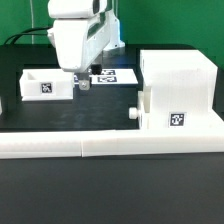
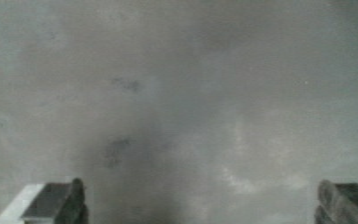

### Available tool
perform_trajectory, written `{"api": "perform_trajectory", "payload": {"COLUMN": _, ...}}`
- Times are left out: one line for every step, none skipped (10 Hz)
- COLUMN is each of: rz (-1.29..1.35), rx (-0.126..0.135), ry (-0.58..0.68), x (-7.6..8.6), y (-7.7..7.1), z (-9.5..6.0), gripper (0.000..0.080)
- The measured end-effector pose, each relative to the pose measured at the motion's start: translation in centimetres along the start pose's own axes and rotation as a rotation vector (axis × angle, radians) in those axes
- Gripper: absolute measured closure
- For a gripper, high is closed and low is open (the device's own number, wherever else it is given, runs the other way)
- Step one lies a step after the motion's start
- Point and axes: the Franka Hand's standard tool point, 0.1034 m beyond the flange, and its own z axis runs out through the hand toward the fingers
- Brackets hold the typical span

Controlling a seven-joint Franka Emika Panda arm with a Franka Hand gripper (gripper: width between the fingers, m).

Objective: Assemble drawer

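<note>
Just beside the gripper, on the exterior view's left, sits one loose tray bearing one square tag. Behind the gripper lies the marker board. Well apart, on the exterior view's right, stands one housing. A second tray sits at its base, with one knob facing the gripper. Tag patterns are too small to read. The wrist view shows the fingertips spread wide over a blurred grey surface.

The white, boxy robot arm comes down from above with its wrist held vertical. Its dark two-finger pincer points straight downward. In the wrist view, the grey fingertips are spread wide apart.
</note>
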Motion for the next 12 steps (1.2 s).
{"api": "perform_trajectory", "payload": {"rz": -0.002, "rx": 0.001, "ry": 0.0, "x": 0.0, "y": 0.0, "z": 0.0, "gripper": 0.015}}
{"api": "perform_trajectory", "payload": {"rz": 0.0, "rx": 0.0, "ry": 0.0, "x": -0.1, "y": 0.0, "z": 0.0, "gripper": 0.015}}
{"api": "perform_trajectory", "payload": {"rz": 0.044, "rx": -0.024, "ry": 0.005, "x": -0.9, "y": 0.4, "z": 0.1, "gripper": 0.015}}
{"api": "perform_trajectory", "payload": {"rz": 0.147, "rx": -0.051, "ry": 0.007, "x": -2.1, "y": 0.9, "z": -0.6, "gripper": 0.015}}
{"api": "perform_trajectory", "payload": {"rz": 0.299, "rx": -0.066, "ry": 0.014, "x": -2.7, "y": 0.6, "z": -1.1, "gripper": 0.015}}
{"api": "perform_trajectory", "payload": {"rz": 0.437, "rx": -0.071, "ry": 0.019, "x": -3.0, "y": 0.6, "z": -1.7, "gripper": 0.015}}
{"api": "perform_trajectory", "payload": {"rz": 0.531, "rx": -0.083, "ry": 0.029, "x": -2.9, "y": 0.1, "z": -1.6, "gripper": 0.015}}
{"api": "perform_trajectory", "payload": {"rz": 0.591, "rx": -0.067, "ry": 0.026, "x": -2.8, "y": -2.2, "z": -0.3, "gripper": 0.015}}
{"api": "perform_trajectory", "payload": {"rz": 0.656, "rx": -0.05, "ry": 0.025, "x": -2.9, "y": -2.3, "z": -0.3, "gripper": 0.015}}
{"api": "perform_trajectory", "payload": {"rz": 0.73, "rx": -0.055, "ry": 0.038, "x": -2.8, "y": -1.9, "z": -0.4, "gripper": 0.015}}
{"api": "perform_trajectory", "payload": {"rz": 0.792, "rx": -0.05, "ry": 0.044, "x": -2.7, "y": -2.0, "z": -0.4, "gripper": 0.015}}
{"api": "perform_trajectory", "payload": {"rz": 0.871, "rx": -0.043, "ry": 0.049, "x": -2.7, "y": -2.1, "z": -0.2, "gripper": 0.015}}
